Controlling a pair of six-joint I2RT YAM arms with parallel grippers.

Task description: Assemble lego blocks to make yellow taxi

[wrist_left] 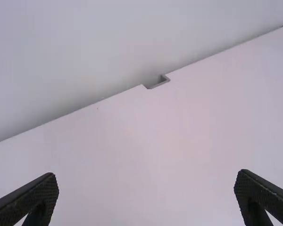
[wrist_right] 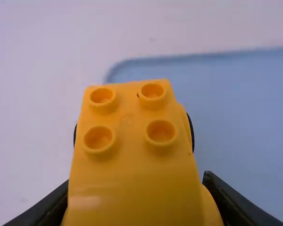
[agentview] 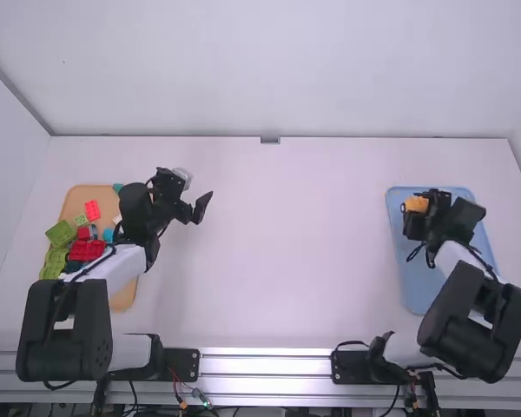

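Note:
In the high view my left gripper is over the table just right of the wooden tray, and my right gripper is at the far part of the blue tray with a yellow-orange block piece. The left wrist view has my left gripper wide open, nothing between its fingers. In the right wrist view my right gripper is shut on the yellow block piece, which has studs on top and dark rounded edges at both sides. The piece hides its own underside.
A wooden tray at the left holds several red, green and blue bricks, such as a red brick and a green brick; the left arm covers part of it. The blue tray lies at the right, partly under the right arm.

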